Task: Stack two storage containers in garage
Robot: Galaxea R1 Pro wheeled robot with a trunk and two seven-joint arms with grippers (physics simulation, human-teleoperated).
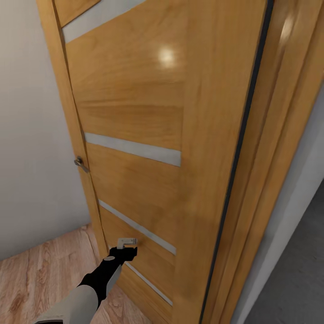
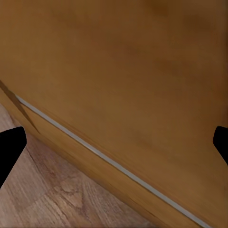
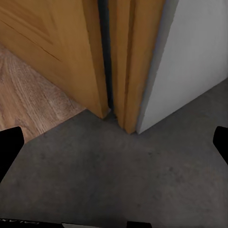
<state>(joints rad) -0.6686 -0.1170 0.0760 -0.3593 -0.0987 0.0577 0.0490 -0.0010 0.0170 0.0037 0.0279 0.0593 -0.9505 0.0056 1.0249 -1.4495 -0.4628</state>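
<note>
The storage containers are out of view. I face a honey-coloured wooden door (image 1: 148, 112) with pale inlaid strips. My left gripper (image 1: 128, 243) reaches low toward the door's bottom panel, close to its surface. In the left wrist view the left gripper (image 2: 114, 142) is open, its black fingertips (image 2: 9, 147) far apart with only door and plank floor between them. My right gripper (image 3: 114, 147) is open too and holds nothing. It hangs over the dark grey concrete floor (image 3: 118, 171) by the door's edge.
A metal handle (image 1: 81, 164) sticks out at the door's left edge beside a pale wall (image 1: 27, 135). The wooden door frame (image 1: 270, 157) and a light grey wall (image 1: 306, 180) stand at the right. Light wood planks (image 1: 40, 270) lie at the left, dark grey floor (image 1: 297, 279) at the right.
</note>
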